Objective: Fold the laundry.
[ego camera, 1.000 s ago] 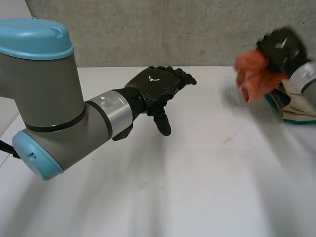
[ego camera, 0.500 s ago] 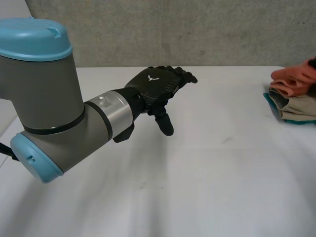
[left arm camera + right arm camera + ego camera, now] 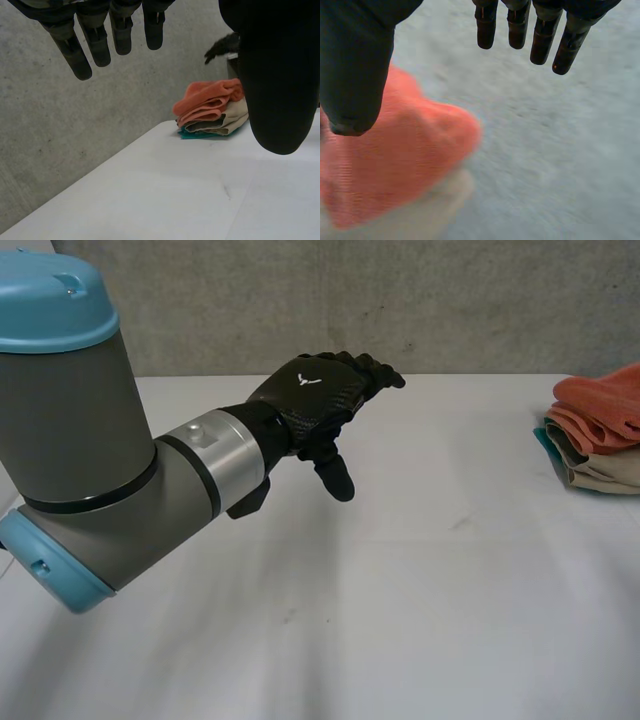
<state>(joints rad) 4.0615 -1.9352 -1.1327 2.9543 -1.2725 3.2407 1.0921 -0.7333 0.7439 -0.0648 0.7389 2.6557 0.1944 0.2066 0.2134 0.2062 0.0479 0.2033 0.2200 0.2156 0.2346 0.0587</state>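
My left hand (image 3: 315,405) hangs slack over the bench (image 3: 400,590) toward 11 o'clock, holding nothing. My right hand (image 3: 355,60) hovers empty, fingers straight, just above the orange cloth (image 3: 603,405), which tops the folded stack (image 3: 605,468) at 3 o'clock. I judge the cloth soft, light and limp; I'd pinch a folded edge, not the middle.

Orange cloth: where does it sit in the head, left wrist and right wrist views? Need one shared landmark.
Head view: orange cloth lies far right on the table.
Left wrist view: well beyond the left hand, near the wall.
Right wrist view: beside the thumb of the right hand, close up.
Shared landmark: beige cloth directly beneath it.
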